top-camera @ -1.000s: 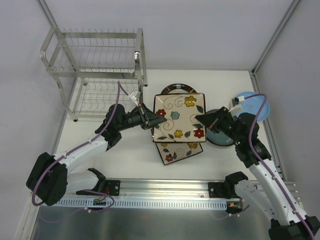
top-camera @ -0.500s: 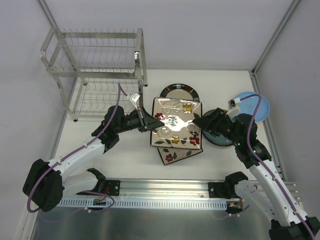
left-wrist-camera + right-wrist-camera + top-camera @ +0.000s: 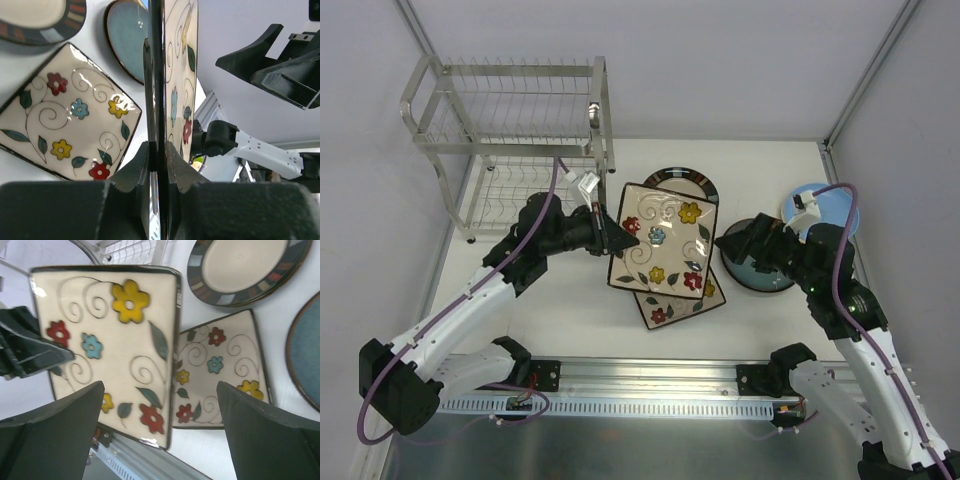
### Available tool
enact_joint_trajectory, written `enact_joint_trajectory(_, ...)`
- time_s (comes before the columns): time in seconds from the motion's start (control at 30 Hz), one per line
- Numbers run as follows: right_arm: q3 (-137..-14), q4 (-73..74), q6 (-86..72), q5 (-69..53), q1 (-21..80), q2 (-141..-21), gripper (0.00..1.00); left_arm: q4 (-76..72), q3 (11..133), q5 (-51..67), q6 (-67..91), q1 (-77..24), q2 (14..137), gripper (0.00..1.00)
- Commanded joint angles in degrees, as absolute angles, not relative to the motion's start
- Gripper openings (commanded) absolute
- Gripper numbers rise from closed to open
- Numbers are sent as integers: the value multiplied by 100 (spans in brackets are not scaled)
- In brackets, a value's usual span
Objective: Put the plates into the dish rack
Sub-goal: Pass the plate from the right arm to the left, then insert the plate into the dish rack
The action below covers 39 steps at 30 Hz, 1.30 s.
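My left gripper is shut on the left edge of a square cream floral plate and holds it in the air, tilted. In the left wrist view this plate stands edge-on between the jaws. To the right of the plate's right edge, my right gripper is open and apart from the plate, nothing between its fingers. A second square floral plate lies flat on the table beneath. The dish rack stands at the back left with no plate showing in it.
A round dark-rimmed cream plate lies behind the held plate. A dark teal plate sits under the right arm, and a light blue plate lies by the right wall. The arms' base rail runs along the near edge.
The right gripper has opened, let go of the floral plate's right edge and drawn back to the right. The left gripper has carried the plate slightly left and back, alone.
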State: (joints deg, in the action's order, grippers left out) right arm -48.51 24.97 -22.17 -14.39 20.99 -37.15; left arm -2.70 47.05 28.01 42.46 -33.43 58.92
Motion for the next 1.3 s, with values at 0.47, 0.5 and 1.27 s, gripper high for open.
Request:
enact_joint_trajectory(0.47,-6301,4262,-984,483,2109,-3209,99,-26,8243,2848,2479,-3366,6108,0)
enact_joint_trajectory(0.5,-6328,4306,-976,518,2109,-3173,100,-35,8383,2813,2392,-3323,6248,0)
enact_joint_trajectory(1.27,-6425,4263,-888,246,2118,-3313,100,-835,11232,1916,1907,-1601,7804,0)
